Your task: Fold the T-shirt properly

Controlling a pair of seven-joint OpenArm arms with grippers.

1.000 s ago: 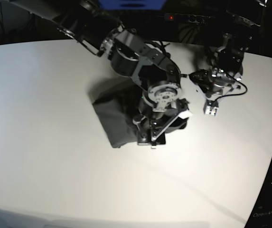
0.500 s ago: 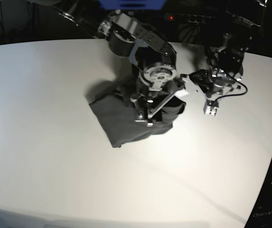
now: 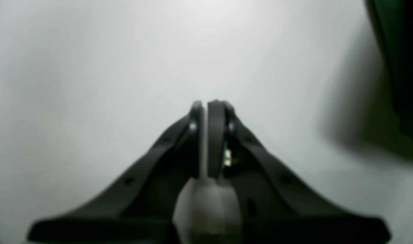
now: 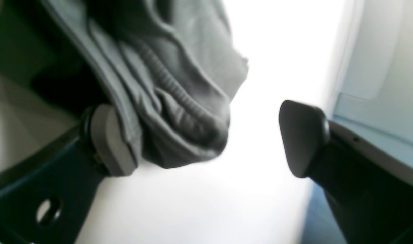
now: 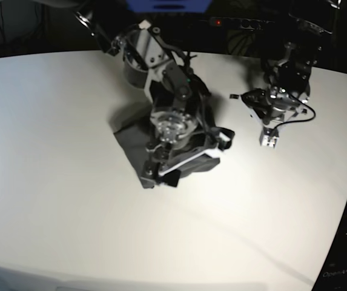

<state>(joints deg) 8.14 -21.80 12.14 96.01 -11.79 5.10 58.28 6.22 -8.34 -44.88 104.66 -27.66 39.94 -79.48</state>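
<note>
Right claw (image 4: 206, 139) apart with T-shirt (image 4: 179, 88) bunched against one pad, may snag and undo fold; left claw (image 3: 208, 108) together over bare worktop (image 3: 91, 67).

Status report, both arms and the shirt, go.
Right gripper open, jaws wide beside bunched T-shirt. Left gripper shut, empty, over bare table. Nothing in the way.

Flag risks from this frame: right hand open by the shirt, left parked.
1. The right hand is open, but bunched T-shirt folds lie against one finger pad; pulling away could drag the cloth and undo the fold.
2. The shirt is a crumpled bundle, not flat, so the fold may end up untidy.
3. The left hand sits shut over the bare table, apart from the shirt, so nothing pins the cloth.
</note>
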